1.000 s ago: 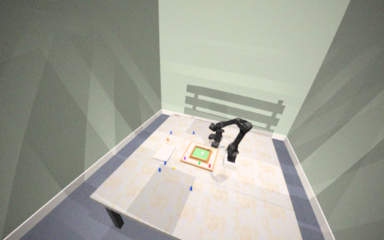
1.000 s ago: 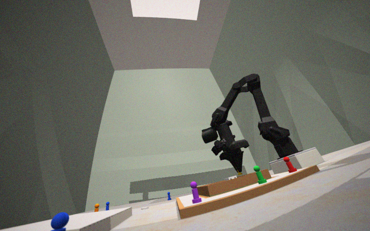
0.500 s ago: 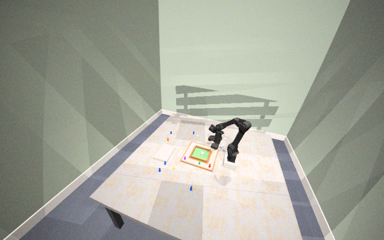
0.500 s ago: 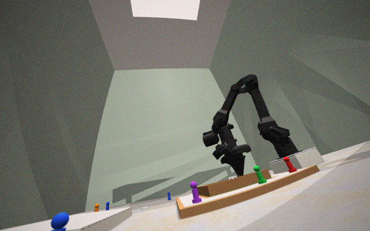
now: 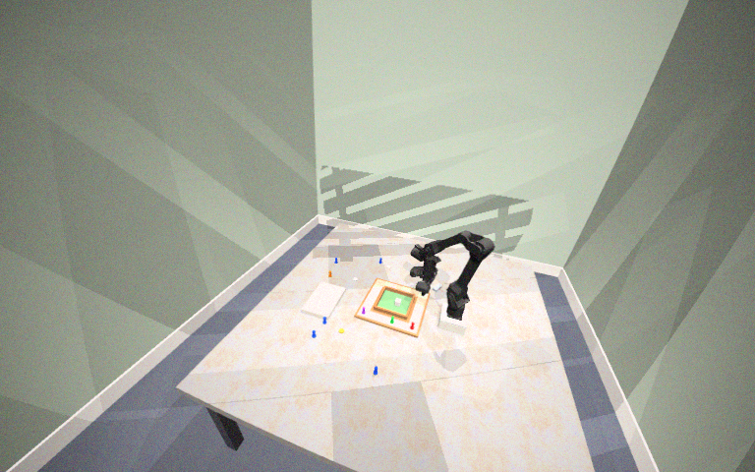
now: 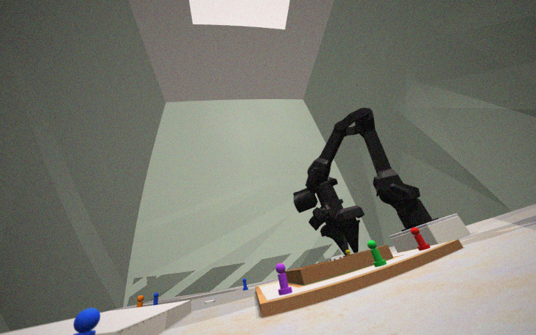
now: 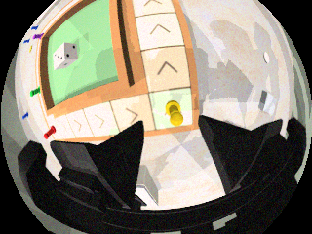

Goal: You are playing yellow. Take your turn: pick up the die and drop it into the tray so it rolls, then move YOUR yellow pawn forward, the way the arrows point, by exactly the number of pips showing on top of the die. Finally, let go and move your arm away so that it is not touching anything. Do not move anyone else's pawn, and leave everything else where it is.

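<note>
Apparently light, stiff and smooth, the yellow pawn (image 6: 347,252) (image 7: 174,113) stands on the board's corner square between the jaws (image 5: 423,293) (image 6: 351,253), parted about halfway and holding nothing; any new grip would best take its narrow neck, gently.

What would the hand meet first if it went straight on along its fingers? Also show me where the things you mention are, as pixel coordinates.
Probably the game board (image 5: 386,326) (image 6: 355,281) (image 7: 194,97), with the fingertips landing beside the yellow pawn (image 6: 347,252) (image 7: 174,114). The pawn lines up with the open hand's (image 5: 423,288) (image 6: 350,252) (image 7: 172,119) gap. Remaining depth is unclear, so brushing the pawn can't be ruled out.
</note>
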### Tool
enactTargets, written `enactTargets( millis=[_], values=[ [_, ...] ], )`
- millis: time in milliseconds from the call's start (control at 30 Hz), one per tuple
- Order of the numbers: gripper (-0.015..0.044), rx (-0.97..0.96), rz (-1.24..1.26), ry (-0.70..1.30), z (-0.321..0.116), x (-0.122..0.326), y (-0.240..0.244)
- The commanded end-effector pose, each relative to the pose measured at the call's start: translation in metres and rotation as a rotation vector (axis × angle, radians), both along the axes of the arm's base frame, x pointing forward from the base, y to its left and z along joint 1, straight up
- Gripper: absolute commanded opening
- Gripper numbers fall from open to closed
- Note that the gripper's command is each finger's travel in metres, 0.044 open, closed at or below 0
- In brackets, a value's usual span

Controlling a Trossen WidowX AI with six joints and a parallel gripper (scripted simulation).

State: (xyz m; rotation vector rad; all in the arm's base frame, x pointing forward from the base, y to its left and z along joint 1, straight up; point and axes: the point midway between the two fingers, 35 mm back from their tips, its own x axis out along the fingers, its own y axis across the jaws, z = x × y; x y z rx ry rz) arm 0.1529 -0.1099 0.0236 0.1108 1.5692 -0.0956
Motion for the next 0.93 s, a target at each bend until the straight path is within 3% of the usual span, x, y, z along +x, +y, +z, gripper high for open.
enactTargets(
  millis=[0, 100, 267, 667, 900],
  values=[
    [0.0367, -0.019, 0.004, -0.018, 0.038, 0.003, -0.003],
    [0.044, -0.019, 0.004, -0.017, 0.04, 0.003, -0.003],
    [0.044, -0.018, 0.009, -0.018, 0.049, 0.006, 0.002],
    [0.044, -0.008, 0.107, -0.02, 0.116, 0.013, 0.101],
    [0.044, -0.007, 0.114, -0.016, 0.112, 0.015, 0.098]
  ],
)
